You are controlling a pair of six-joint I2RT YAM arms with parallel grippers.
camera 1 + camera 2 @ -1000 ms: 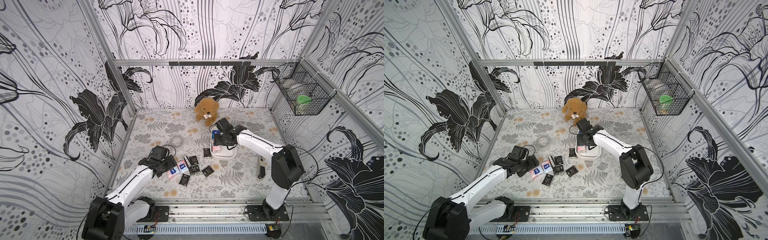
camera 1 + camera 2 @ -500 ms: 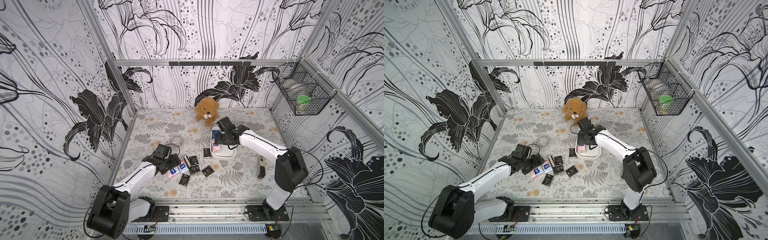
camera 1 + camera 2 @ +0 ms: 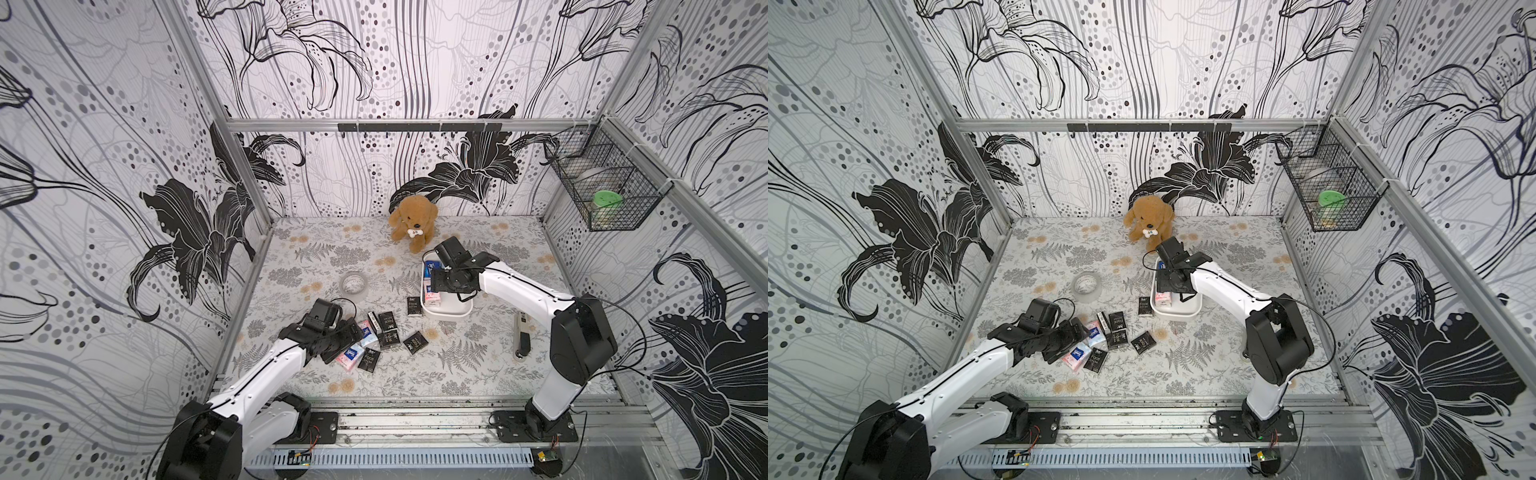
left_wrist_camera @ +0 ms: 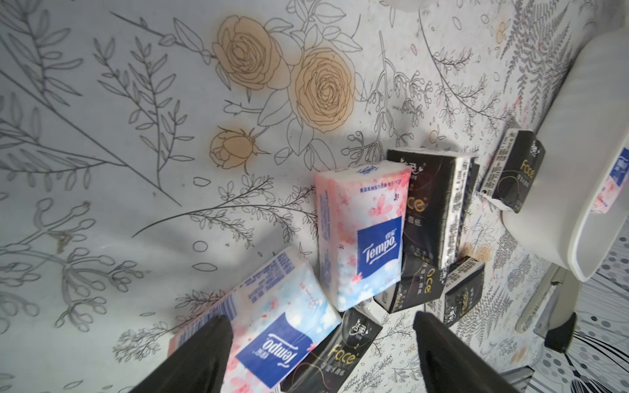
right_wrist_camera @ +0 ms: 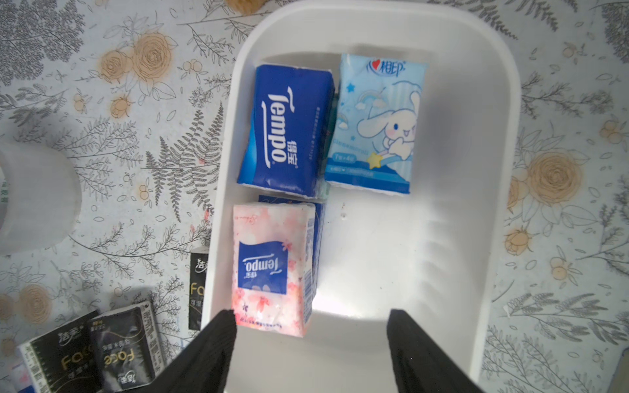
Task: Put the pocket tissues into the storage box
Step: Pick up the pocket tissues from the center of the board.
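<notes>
Several pocket tissues (image 3: 388, 336) lie in a loose pile at the front middle of the table, mostly black ones with a few pink ones. My left gripper (image 4: 321, 318) is open just over the pile, its fingers straddling a pink packet (image 4: 282, 326) and a black packet (image 4: 340, 354), gripping neither. The white storage box (image 3: 451, 309) stands to the right of the pile. Inside it lie a dark blue packet (image 5: 286, 126), a light blue packet (image 5: 374, 126) and a pink packet (image 5: 272, 268) resting on another blue one. My right gripper (image 5: 311, 314) hangs open and empty above the box.
A clear tape roll (image 3: 353, 284) sits behind the pile. A brown plush dog (image 3: 413, 222) sits at the back, close to the box. A black and silver hand tool (image 3: 521, 334) lies right of the box. A wire basket (image 3: 602, 195) hangs on the right wall.
My left gripper has moved a little to the right. The right gripper has stayed over the box.
</notes>
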